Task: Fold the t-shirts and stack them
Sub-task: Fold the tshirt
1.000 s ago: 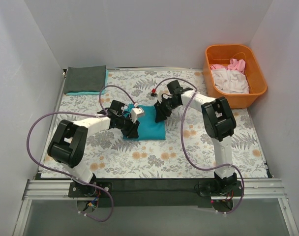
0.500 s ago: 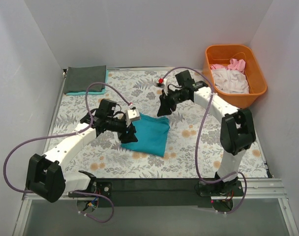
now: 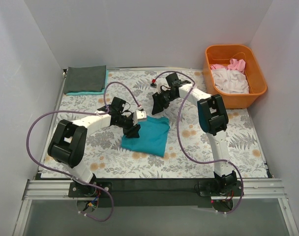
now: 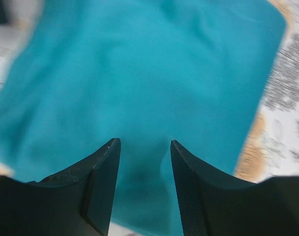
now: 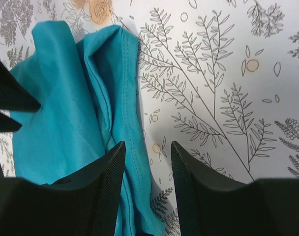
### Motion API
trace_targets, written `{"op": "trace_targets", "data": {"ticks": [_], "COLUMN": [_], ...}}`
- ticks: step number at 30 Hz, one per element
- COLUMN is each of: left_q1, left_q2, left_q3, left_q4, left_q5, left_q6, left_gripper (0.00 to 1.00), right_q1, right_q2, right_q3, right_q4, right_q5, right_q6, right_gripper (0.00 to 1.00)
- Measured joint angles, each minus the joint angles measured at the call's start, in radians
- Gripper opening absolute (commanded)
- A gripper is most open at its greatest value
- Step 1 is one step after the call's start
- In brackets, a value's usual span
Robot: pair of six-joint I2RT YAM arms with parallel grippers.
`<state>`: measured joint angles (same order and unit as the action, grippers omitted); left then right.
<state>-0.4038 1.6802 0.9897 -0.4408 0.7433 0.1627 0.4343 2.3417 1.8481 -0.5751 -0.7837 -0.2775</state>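
Both my end effectors, left (image 4: 142, 142) and right (image 5: 147, 145), have jaws apart with nothing pinched, low over the soft teal cloth t-shirt (image 3: 150, 135). It lies half-folded in the middle of the floral-covered bench (image 3: 228, 147). Risk: my right one sits at the bunched hem, so closing there could catch only one layer and drag the fold open.

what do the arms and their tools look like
The left arm and right arm are built of white links with bulky black joints. A thin purple cable loops loosely beside each arm. The left tool and right tool each have two black wedge-shaped fingers with finely ribbed inner faces.
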Motion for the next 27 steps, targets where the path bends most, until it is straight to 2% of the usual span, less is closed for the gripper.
{"op": "trace_targets", "data": {"ticks": [3, 8, 15, 19, 23, 27], "left_q1": [-0.056, -0.156, -0.168, -0.162, -0.153, -0.119], "left_q2": [-0.039, -0.080, -0.087, -0.122, -0.160, -0.128], "left_q3": [-0.090, -0.166, -0.164, -0.131, -0.037, 0.037], "left_q4": [-0.014, 0.001, 0.010, 0.005, 0.033, 0.081], "left_q5": [-0.009, -0.002, 0.023, 0.013, -0.003, -0.002], "left_q6": [-0.044, -0.214, -0.462, -0.468, -0.416, -0.336], "left_gripper": [0.42, 0.39, 0.41, 0.50, 0.51, 0.53], "right_q1": [0.001, 0.002, 0.006, 0.013, 0.025, 0.047], "right_q2": [0.000, -0.006, -0.052, -0.075, -0.075, -0.064], "right_q3": [0.009, -0.031, -0.102, -0.133, -0.133, -0.115], "right_q4": [0.004, 0.009, 0.006, 0.000, 0.001, 0.001], "right_q5": [-0.006, -0.019, -0.043, -0.063, -0.066, -0.068], "right_q6": [0.001, -0.018, -0.054, -0.074, -0.096, -0.104], "right_gripper": [0.42, 0.46, 0.47, 0.61, 0.56, 0.52]}}
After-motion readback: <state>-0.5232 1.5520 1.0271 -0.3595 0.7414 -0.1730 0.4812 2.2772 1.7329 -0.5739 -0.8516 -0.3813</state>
